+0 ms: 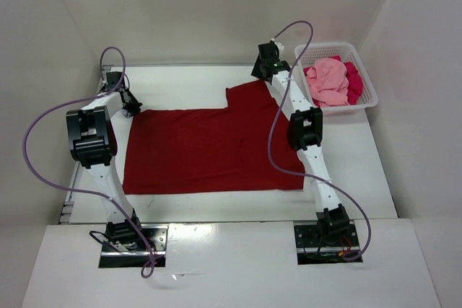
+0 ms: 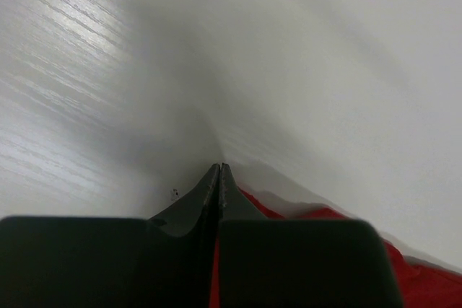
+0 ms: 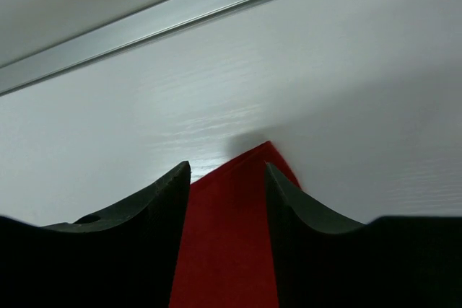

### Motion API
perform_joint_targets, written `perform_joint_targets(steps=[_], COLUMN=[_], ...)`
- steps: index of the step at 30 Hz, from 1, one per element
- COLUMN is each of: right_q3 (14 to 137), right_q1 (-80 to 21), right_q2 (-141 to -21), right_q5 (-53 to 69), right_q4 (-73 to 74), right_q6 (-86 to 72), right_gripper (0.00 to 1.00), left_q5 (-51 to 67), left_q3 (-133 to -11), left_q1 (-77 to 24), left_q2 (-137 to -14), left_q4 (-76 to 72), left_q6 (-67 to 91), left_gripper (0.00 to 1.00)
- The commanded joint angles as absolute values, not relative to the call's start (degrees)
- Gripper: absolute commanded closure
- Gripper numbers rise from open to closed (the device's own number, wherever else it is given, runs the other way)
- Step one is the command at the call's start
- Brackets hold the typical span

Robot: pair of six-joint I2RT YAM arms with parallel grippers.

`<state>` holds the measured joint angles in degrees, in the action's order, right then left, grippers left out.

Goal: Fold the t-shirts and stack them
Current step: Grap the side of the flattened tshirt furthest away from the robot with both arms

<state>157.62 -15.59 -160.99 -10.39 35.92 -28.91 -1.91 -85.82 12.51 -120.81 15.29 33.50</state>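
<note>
Black and pressed tight together, the jaws of the left tool (image 2: 219, 172) stand shut, and a strip of the dark red t-shirt (image 1: 209, 149) shows between them low down, so it appears to pinch the shirt's far left corner. The right tool (image 3: 227, 172) is about half open with nothing gripped. Its two fingers straddle a pointed corner of the same shirt, which lies flat on the white desk (image 1: 361, 171) between them. From above, the dark red t-shirt is laid out smooth across the middle of the desk, with one flap reaching toward the far side where the right tool sits. Whether any fold is already in it I cannot tell. Near the far right corner stands a white lattice basket (image 1: 367, 103), holding the light pink t-shirt (image 1: 328, 83) crumpled over the crimson-magenta t-shirt (image 1: 354, 81). By my reading the task is at an early stage: one shirt is spread and being worked, no folded stack exists yet, and two shirts wait untouched.
</note>
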Motion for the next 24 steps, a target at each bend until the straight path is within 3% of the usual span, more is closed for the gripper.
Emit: perform_joint_targets(steps=[1, 17, 24], right_q3=[160.93, 159.7, 158.55], right_q1=[-15.03, -13.97, -13.97], right_q2=[-162.51, -164.36, -164.36], right_q5=[-16.77, -13.27, -11.87], right_q4=[36.65, 33.66, 34.28], right_q6=[-26.2, -25.14, -25.14], right_gripper=[0.49, 0.49, 0.66], left_q5=[-0.88, 1.32, 1.32], left_q3=[-84.9, -85.52, -84.99], left_q1=[12.48, 12.48, 12.48], left_q2=[-116.81, -117.95, -116.89], left_q4=[14.41, 13.89, 13.36], left_q6=[34.45, 34.98, 34.98], left_gripper=[0.98, 0.98, 0.98])
